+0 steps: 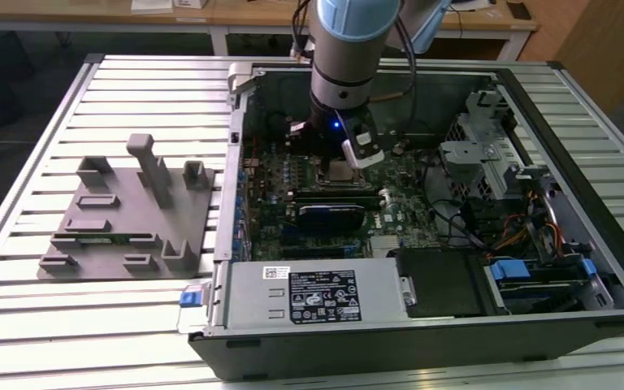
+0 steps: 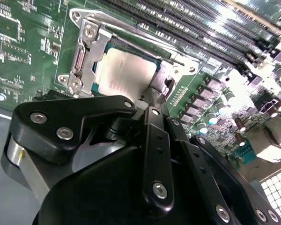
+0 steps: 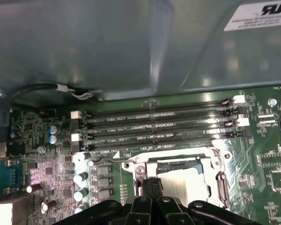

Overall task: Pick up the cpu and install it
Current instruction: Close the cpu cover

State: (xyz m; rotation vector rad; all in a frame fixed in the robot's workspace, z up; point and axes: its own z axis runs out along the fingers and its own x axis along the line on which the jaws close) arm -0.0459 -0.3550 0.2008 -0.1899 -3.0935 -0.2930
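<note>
The cpu (image 2: 124, 70), a thin square chip with a pale silvery top, lies flat inside the metal socket frame (image 2: 86, 47) on the green motherboard. In the first wrist view the cpu (image 3: 185, 185) shines bright within that frame, below the memory slots (image 3: 154, 126). My gripper (image 2: 155, 96) hangs just over one edge of the chip with its black fingers (image 3: 151, 187) drawn together, shut. Contact with the chip cannot be made out. In the exterior view the gripper (image 1: 347, 159) stands over the cpu (image 1: 340, 171) at the middle of the open computer case (image 1: 572, 138).
A grey holder fixture (image 1: 127, 211) with posts and slots sits on the slatted table at the exterior view's left. The grey labelled power-supply box (image 1: 312, 294) fills the case's near side. Cables and drive bays (image 1: 507, 211) crowd the exterior view's right.
</note>
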